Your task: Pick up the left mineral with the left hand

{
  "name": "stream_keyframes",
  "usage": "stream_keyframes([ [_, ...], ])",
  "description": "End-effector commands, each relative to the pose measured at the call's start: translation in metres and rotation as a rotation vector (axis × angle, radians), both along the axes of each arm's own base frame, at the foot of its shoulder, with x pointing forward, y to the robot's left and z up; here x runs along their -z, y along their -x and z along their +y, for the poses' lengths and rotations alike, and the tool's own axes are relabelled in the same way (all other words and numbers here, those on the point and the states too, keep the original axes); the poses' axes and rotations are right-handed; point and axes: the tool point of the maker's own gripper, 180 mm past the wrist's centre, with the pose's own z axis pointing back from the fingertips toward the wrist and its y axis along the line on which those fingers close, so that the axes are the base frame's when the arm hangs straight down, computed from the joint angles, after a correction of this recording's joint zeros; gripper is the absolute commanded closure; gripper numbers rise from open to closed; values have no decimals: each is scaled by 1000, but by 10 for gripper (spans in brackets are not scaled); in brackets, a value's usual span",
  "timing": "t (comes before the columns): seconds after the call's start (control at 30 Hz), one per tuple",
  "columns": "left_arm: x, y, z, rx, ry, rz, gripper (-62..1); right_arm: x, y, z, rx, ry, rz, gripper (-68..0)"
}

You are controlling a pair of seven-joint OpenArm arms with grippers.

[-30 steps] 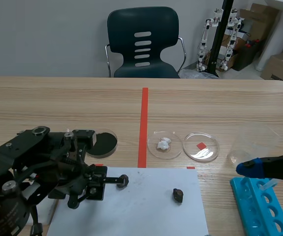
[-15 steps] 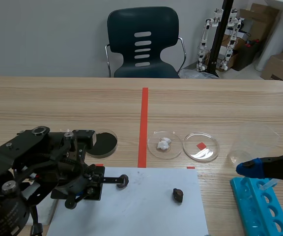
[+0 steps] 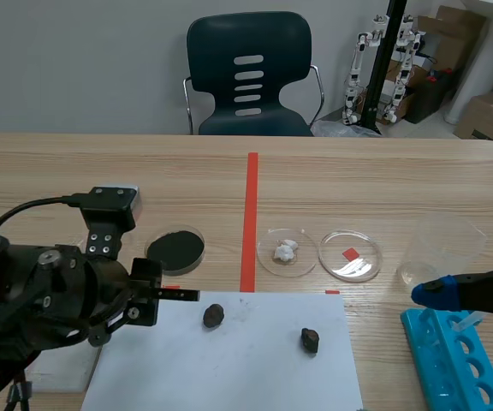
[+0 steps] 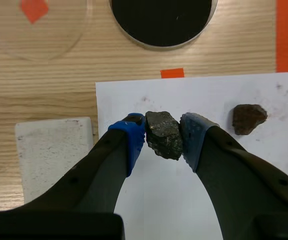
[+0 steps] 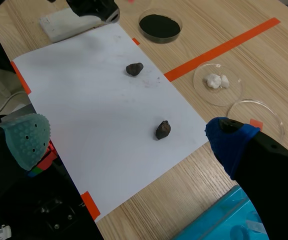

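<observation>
The left mineral, a dark grey lump, is held above the white paper. The right, browner mineral rests on the same sheet. My left gripper hangs raised, holding the left mineral. In the left wrist view that mineral shows in the gap between my left gripper's blue pads. In the right wrist view two other minerals sit free on the paper, no fingers around them. My right gripper is open, raised at the right near the rack.
Beyond the paper stand a dish of black powder, a dish with white pieces and a clear dish. A clear beaker and a blue tube rack are at the right. A white block lies left of the paper.
The left arm has risen and pulled back to the left, and its fingers now hold the left mineral. The mineral has risen with the arm. The right arm has not moved.
</observation>
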Motion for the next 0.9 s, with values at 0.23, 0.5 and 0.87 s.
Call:
stream_keyframes([
  [0.23,-60,9,12,123,31,-302,-141,-4,-1,1,-7,-13,-8,-679],
  [0.5,-108,43,0,315,110,-500,-141,-4,-1,1,-7,-13,-8,-679],
  [0.87,-132,97,-43,595,220,-566,-141,-4,-1,1,-7,-13,-8,-679],
])
